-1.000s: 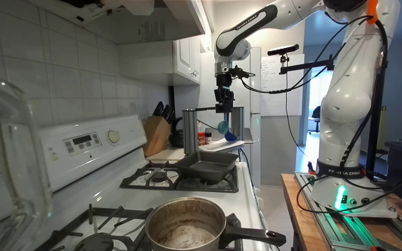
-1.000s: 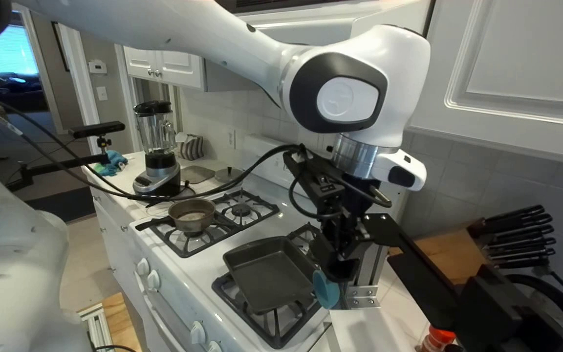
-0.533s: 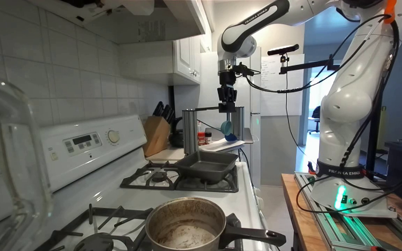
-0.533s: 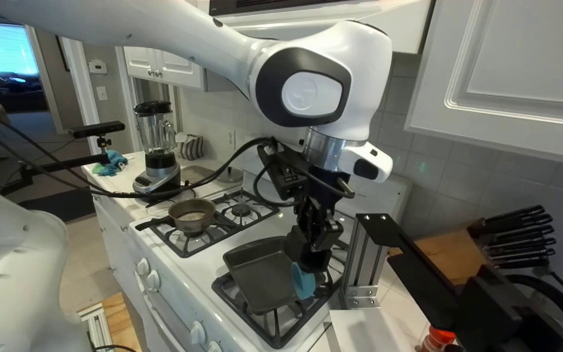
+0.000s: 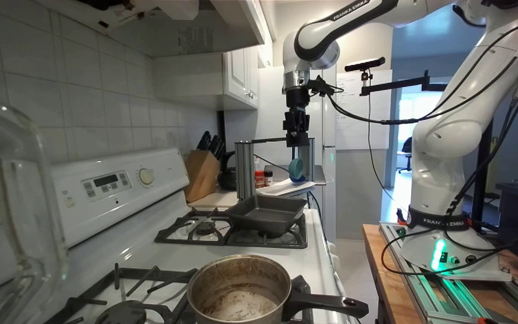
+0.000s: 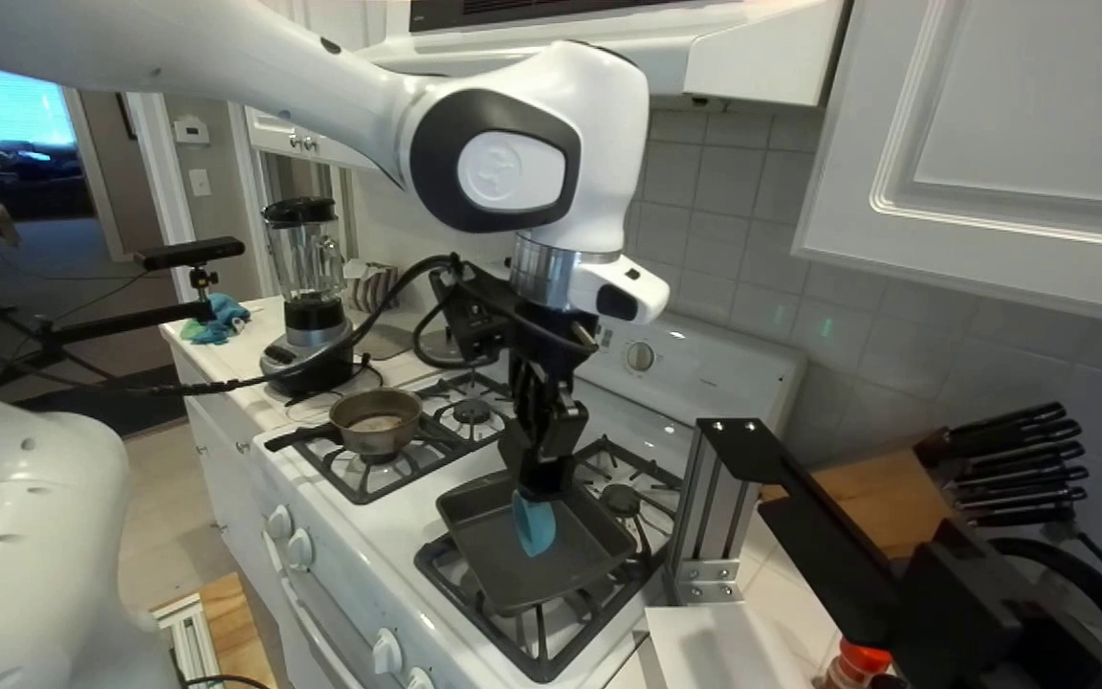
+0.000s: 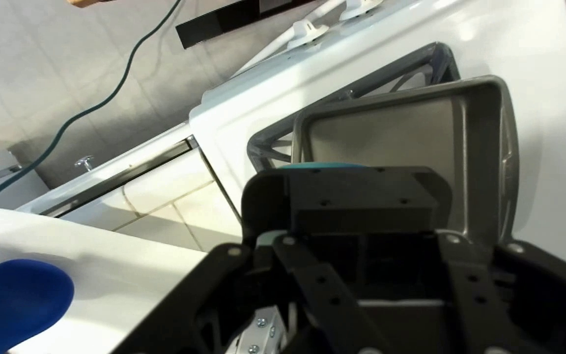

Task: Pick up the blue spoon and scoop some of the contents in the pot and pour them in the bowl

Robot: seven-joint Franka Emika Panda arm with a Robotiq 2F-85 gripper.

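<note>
The blue spoon is teal with a rounded cup end. It hangs upright below my gripper, handle up between the fingers. It also shows in an exterior view, in front of the black pan from there. In the wrist view only a teal edge shows past the fingers; the grip itself is hidden. My gripper is shut on the spoon's handle, pointing down. The steel pot with a dark handle stands on a burner, well apart from the gripper; it also shows in an exterior view. I see no bowl.
A flat black pan sits on the burner grate near the gripper. A dark blue ladle lies over a white sheet. A metal post, a knife block, a red-capped jar and a blender stand around.
My gripper has carried the teal spoon away from the metal post and white sheet, towards the pan and pot side. It stays shut on the spoon. The pot and pan have not moved.
</note>
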